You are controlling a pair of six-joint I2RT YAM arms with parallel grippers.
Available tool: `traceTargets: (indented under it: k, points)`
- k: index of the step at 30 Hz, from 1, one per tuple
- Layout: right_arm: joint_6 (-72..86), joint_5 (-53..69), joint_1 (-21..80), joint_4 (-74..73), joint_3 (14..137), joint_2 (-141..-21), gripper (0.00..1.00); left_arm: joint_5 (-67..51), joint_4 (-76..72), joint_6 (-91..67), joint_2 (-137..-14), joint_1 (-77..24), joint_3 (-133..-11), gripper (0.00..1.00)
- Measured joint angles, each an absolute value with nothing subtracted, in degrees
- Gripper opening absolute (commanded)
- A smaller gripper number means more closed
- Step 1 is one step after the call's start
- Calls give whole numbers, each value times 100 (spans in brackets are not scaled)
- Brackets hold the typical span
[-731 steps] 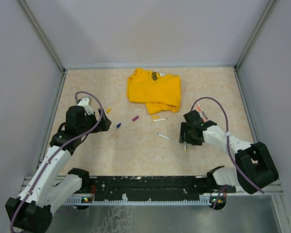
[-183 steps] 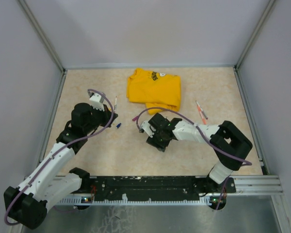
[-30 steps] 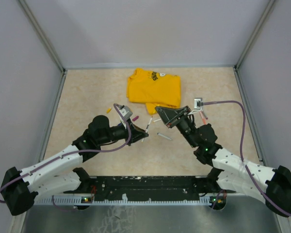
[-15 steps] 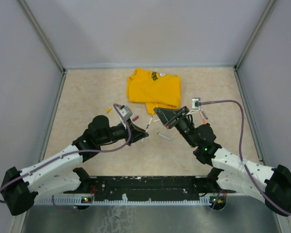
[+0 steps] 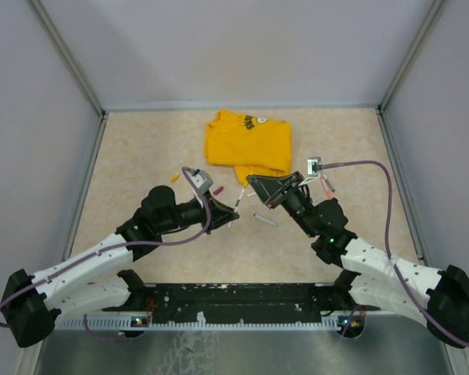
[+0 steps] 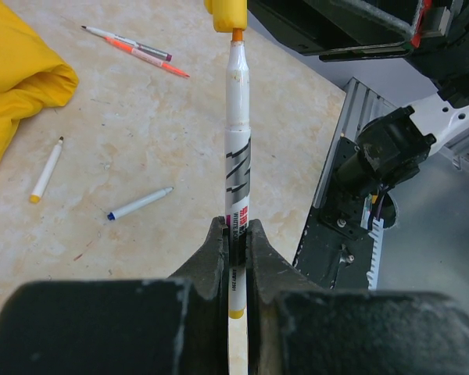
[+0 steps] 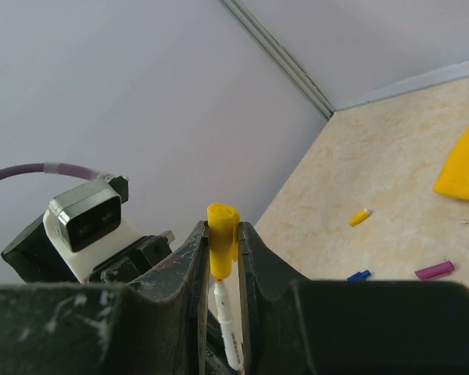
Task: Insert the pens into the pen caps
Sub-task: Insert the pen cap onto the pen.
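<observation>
Over beige tabletop (image 5: 141,148), left end effector (image 6: 236,231) clamps white pen (image 6: 236,133); right end effector (image 7: 221,230) clamps yellow cap (image 7: 222,216)

You're in a robotics lab cell: grey walls (image 5: 242,47) on aluminium posts (image 5: 66,56) box in a beige desk (image 5: 141,133), black mounting rail (image 5: 242,295) along its near edge.

A pen (image 6: 236,156) is seen with a smooth, glossy white plastic barrel printed in grey. A yellow cap (image 7: 220,234) is shown in smooth plastic with a slight sheen. The left gripper (image 6: 235,230) is moulded in matt black plastic, faintly grainy. The T-shirt (image 5: 248,144) is made of soft, matt yellow cloth. The table (image 5: 141,148) is covered in a smooth, mottled beige, stone-patterned surface.
</observation>
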State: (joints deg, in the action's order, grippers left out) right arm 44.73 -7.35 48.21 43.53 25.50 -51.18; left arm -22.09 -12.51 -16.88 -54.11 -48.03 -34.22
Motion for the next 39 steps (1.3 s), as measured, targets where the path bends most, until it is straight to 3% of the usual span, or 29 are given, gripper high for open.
traceTargets:
  k: [32, 39]
  points:
    - [4128, 27, 4810, 4954, 2292, -5494, 0, -2075, -1288, -1813, -5387, -4803, -3420, 0]
    - [4112, 193, 4775, 5258, 2213, -5638, 9, -2034, -1282, -1839, -5389, -4803, -3411, 0]
